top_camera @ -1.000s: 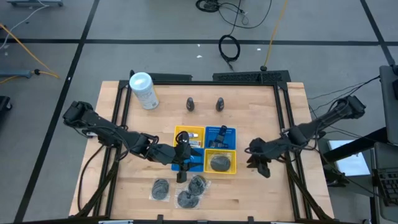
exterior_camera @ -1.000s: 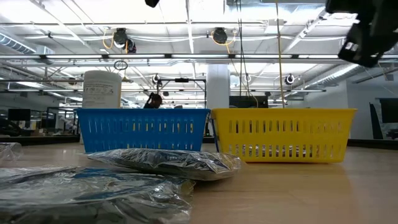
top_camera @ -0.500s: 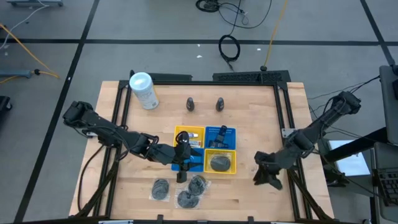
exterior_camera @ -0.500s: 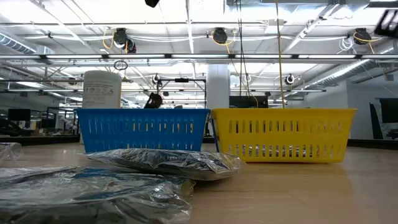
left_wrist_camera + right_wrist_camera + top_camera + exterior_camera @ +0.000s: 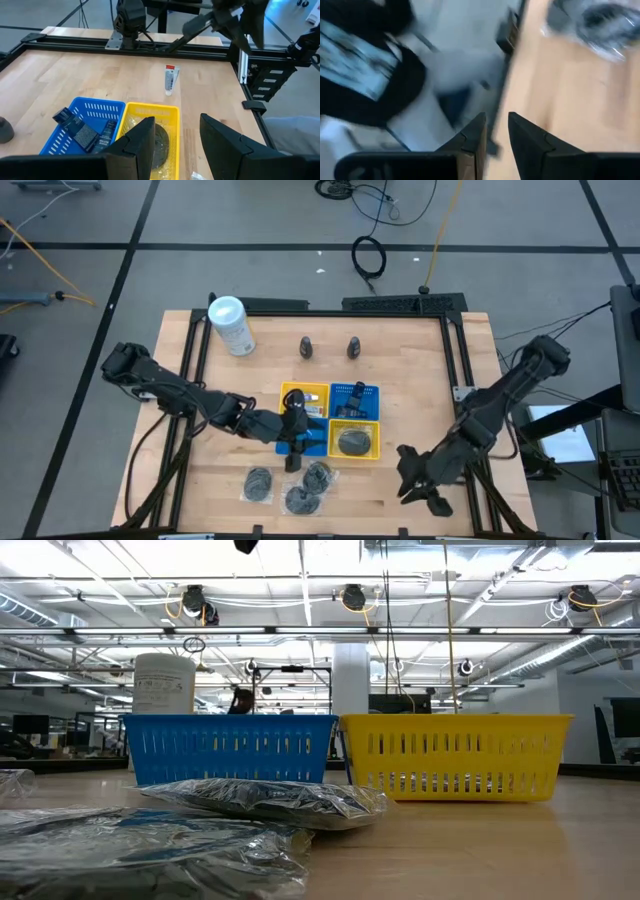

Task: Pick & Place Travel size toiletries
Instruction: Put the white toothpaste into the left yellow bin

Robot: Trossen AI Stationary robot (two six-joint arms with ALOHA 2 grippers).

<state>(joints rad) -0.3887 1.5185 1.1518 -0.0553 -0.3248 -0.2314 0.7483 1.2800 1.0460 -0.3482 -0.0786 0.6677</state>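
We judge that the sorting is in the middle. One wrapped disc (image 5: 351,442) already lies in the yellow basket (image 5: 355,439), small dark packets (image 5: 75,131) lie in the blue basket (image 5: 355,397), and another yellow basket (image 5: 303,399) holds a pale item.

Still out on the surface (image 5: 400,360) are three discs (image 5: 290,485) in clear wrap near the front edge, two dark cones (image 5: 329,347) standing at the back, and a pale tube (image 5: 170,79) that only the left wrist view shows, lying on bare wood beyond the baskets.

The left gripper (image 5: 292,430) hangs over the baskets with its fingers (image 5: 136,146) apart and nothing between them. The right gripper (image 5: 412,483) is raised over the front right of the surface, with its fingers (image 5: 470,142) close together and nothing held.

The next move, we think, calls for one arm to come over a loose item and close on it.

The discs are flat, round and dark, and their wrap is crinkled and shiny, so it may slip. The cones are smooth and narrow at the top. The baskets are rigid plastic with slotted walls, and the surface is pale, smooth wood.
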